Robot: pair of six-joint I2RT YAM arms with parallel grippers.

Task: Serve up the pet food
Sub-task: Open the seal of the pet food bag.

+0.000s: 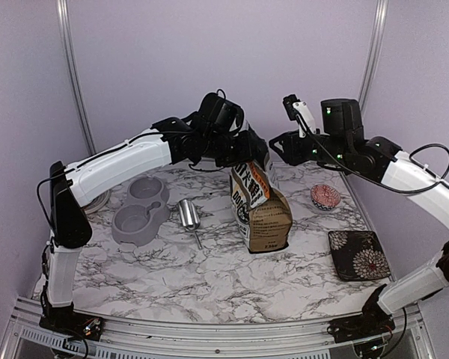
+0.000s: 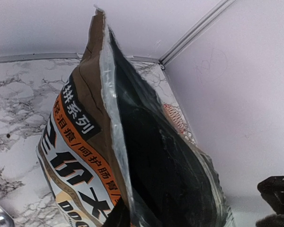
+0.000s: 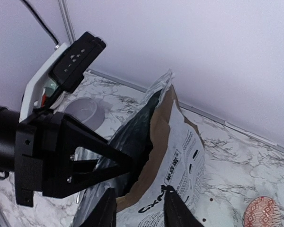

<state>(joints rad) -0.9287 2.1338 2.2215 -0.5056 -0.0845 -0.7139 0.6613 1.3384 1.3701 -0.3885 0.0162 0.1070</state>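
The brown-and-white dog food bag [image 1: 260, 208] stands upright mid-table with its top torn open. My left gripper [image 1: 250, 154] is at the bag's mouth. One dark finger [image 2: 114, 218] presses the printed outer wall, and the other finger is lost in the dark interior. My right gripper [image 3: 139, 210] reaches toward the mouth from the other side. Its fingers [image 3: 176, 208] stand apart, in free air beside the bag. The pet food itself is hidden, as the inside of the bag shows only black.
A grey double pet bowl [image 1: 138, 213] sits left of the bag, with a metal scoop [image 1: 188, 215] lying beside it. A small red-patterned bowl [image 1: 325, 197] and a dark floral square plate [image 1: 359, 254] are on the right. The enclosure walls stand close behind.
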